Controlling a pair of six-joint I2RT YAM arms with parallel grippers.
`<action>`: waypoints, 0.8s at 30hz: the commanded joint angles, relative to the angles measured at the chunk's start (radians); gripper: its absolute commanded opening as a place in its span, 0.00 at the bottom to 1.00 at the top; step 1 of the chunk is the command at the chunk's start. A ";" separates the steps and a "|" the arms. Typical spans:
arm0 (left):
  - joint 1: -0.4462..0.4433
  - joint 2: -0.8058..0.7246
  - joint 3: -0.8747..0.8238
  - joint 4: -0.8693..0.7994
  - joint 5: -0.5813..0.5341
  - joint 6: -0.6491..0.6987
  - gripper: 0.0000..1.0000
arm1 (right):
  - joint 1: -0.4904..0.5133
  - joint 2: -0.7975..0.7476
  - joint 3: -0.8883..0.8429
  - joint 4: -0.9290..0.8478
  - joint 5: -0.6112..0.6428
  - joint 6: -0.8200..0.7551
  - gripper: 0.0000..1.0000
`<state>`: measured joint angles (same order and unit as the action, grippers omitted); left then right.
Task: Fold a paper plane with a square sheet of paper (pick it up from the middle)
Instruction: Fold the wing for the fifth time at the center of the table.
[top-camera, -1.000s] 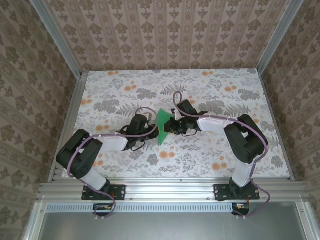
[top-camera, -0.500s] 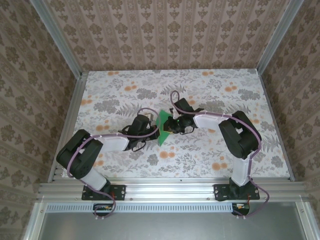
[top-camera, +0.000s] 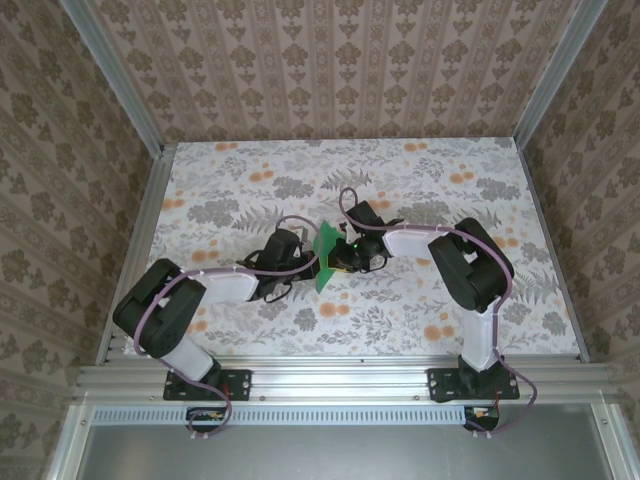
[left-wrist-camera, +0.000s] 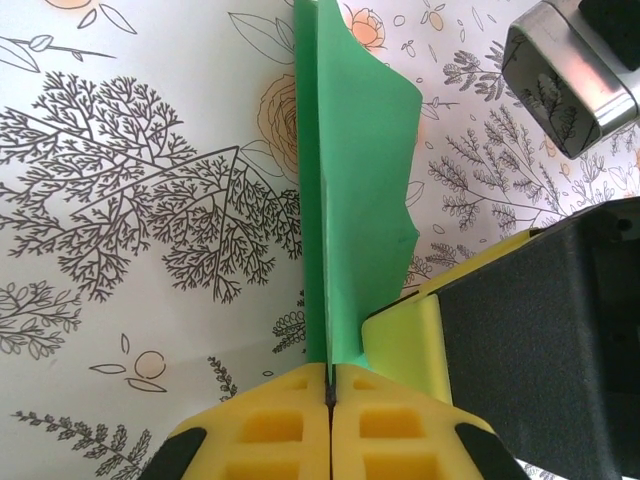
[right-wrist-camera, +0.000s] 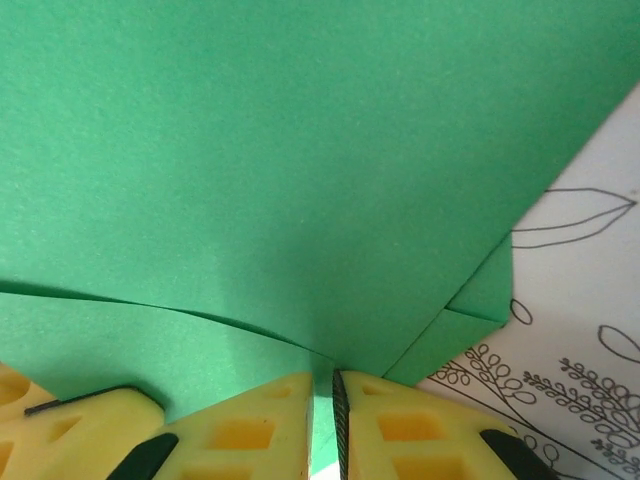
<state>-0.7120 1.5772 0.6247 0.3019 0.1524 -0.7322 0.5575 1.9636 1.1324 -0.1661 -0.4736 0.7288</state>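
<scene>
green paper (top-camera: 325, 252): folded and held on edge over the table, near the middle of the tabletop. it runs roughly from 12 to 6 o'clock between the two grippers.
paper up close: from the left wrist it is a thin upright sheet. its layers are pressed together at the near end and bulge apart toward 1 o'clock, and the far edge is wavy. from the right wrist a curved layer edge crosses low, and a small folded corner shows at 4 o'clock.
left gripper (left-wrist-camera: 330, 395): reaches in from 8 o'clock of the paper. its yellow fingers are pressed together with the paper's near edge pinched in the seam.
right gripper (right-wrist-camera: 335, 420): comes in from 3 o'clock of the paper. its yellow fingers stand slightly apart, with a thin strip of the paper showing between them.
grippers together: in the left wrist view the right one's yellow and black finger sits just beside the left one's, at 3 o'clock, against the paper.
table (top-camera: 440, 190): white, with grey leaves and orange flowers.
walls (top-camera: 330, 70): beige patterned paper on three sides.
</scene>
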 joint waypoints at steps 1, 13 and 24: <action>-0.004 -0.003 0.015 -0.007 0.018 0.043 0.11 | 0.000 0.020 -0.007 -0.046 0.040 0.010 0.17; -0.012 0.031 -0.007 0.026 0.073 0.138 0.19 | -0.007 0.049 0.029 -0.136 0.050 0.051 0.17; -0.024 0.032 -0.050 0.059 0.065 0.262 0.19 | -0.013 0.063 0.030 -0.133 0.026 0.137 0.16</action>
<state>-0.7319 1.6085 0.5999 0.3294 0.2054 -0.5354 0.5518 1.9793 1.1660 -0.2260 -0.4747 0.8192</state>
